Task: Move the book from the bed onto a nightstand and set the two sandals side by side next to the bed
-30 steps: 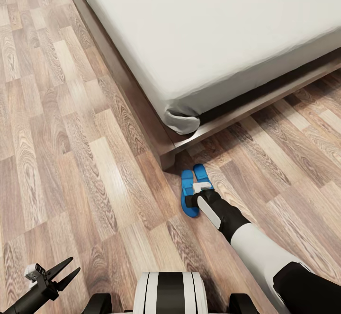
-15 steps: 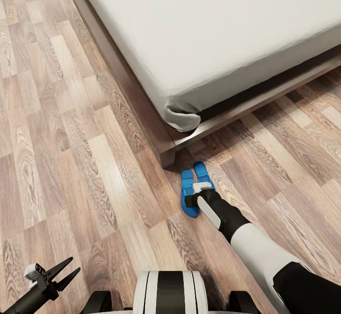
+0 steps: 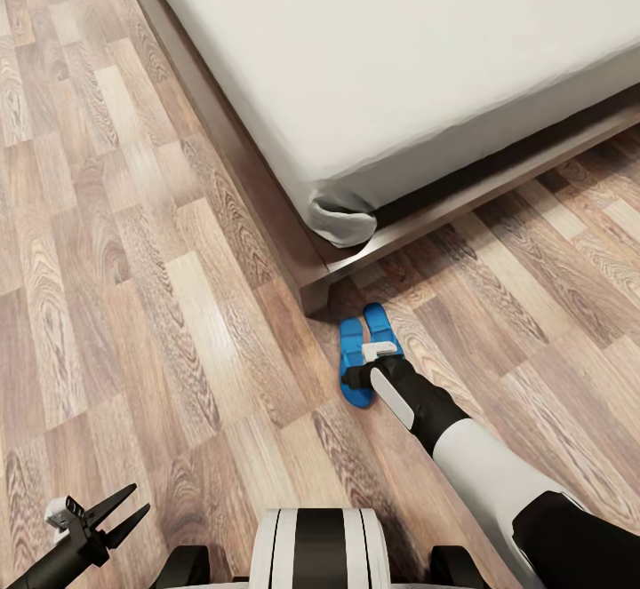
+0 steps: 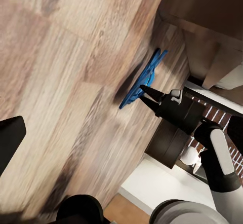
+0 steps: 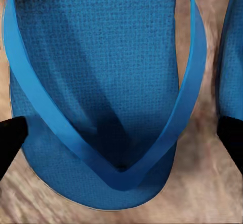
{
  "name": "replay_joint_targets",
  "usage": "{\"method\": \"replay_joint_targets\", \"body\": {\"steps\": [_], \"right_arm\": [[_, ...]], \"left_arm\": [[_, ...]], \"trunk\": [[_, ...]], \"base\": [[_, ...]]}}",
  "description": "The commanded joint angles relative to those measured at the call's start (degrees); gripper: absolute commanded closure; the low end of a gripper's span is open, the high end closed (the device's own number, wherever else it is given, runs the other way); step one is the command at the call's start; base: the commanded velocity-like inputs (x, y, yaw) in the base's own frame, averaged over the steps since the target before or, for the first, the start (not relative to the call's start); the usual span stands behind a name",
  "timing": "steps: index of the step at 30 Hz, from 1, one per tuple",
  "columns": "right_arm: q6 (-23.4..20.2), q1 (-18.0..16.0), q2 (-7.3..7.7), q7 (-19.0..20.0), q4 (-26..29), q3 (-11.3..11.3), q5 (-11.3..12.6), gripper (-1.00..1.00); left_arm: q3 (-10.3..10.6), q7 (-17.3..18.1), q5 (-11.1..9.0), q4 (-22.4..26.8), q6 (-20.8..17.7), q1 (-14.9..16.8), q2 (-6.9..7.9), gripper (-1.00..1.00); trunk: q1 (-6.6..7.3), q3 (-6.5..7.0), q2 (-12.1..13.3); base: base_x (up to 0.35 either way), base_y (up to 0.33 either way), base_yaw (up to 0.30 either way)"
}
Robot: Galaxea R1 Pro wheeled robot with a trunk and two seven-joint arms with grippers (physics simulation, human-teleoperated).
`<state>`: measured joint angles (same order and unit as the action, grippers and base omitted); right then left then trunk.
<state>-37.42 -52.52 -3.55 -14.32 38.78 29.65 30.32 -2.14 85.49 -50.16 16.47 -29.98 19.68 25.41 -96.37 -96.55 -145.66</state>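
Two blue sandals (image 3: 364, 354) beside one bed (image 3: 400, 83)

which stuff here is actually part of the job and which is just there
Part of the job:
- two blue sandals, side by side on the floor off the bed's corner
- bed, dark frame, grey mattress
- right gripper, fingers open over one sandal
- left gripper, open, holding nothing

Just there:
- wood-plank floor

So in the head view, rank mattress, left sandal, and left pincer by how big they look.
1. Mattress, by far the largest.
2. Left pincer, looking bigger than the sandal; it sits nearer the camera.
3. Left sandal.
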Motion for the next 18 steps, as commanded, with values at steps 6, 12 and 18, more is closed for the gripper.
{"method": "replay_joint_targets", "body": {"steps": [6, 12, 18], "right_arm": [[-0.1, 0.0, 0.03, -0.5, 0.1, 0.2, 0.6, -1.0], [-0.1, 0.0, 0.03, -0.5, 0.1, 0.2, 0.6, -1.0], [-0.2, 0.0, 0.03, -0.6, 0.1, 0.2, 0.6, -1.0]], "left_arm": [[-0.1, 0.2, 0.1, 0.0, -0.6, 0.0, 0.0, -1.0], [-0.2, 0.2, 0.2, 0.0, -0.6, 0.0, 0.05, -1.0], [-0.2, 0.2, 0.3, 0.0, -0.6, 0.0, 0.13, -1.0]], "trunk": [[0.01, -0.03, 0.0], [0.14, 1.08, 0.1], [0.29, 2.41, 0.1]], "base": [[0.0, 0.0, 0.0], [0.0, 0.0, 0.0], [0.0, 0.0, 0.0]]}}
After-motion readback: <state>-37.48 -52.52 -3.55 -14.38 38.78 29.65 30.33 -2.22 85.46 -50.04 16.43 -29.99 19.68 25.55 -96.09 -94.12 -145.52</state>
